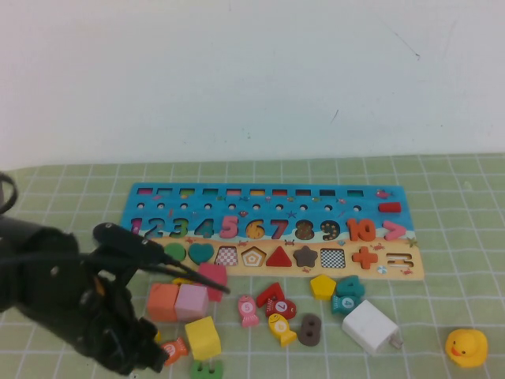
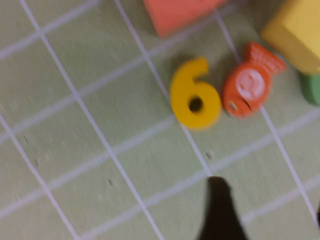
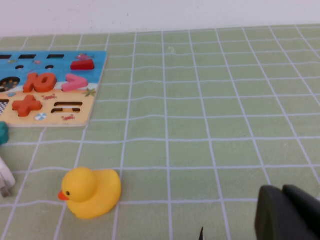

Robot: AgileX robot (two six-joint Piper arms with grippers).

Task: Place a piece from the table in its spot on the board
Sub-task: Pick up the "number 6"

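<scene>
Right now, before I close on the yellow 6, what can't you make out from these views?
- Yellow 6: hidden in the high view by the left arm; shows only in the left wrist view, blurred.
- Left gripper: cut off by the left wrist view's edge; jaw state unclear.
- Right gripper: only a dark corner in the right wrist view; absent from the high view.
- Board: whether the 6 recess is empty is too small to tell.
</scene>
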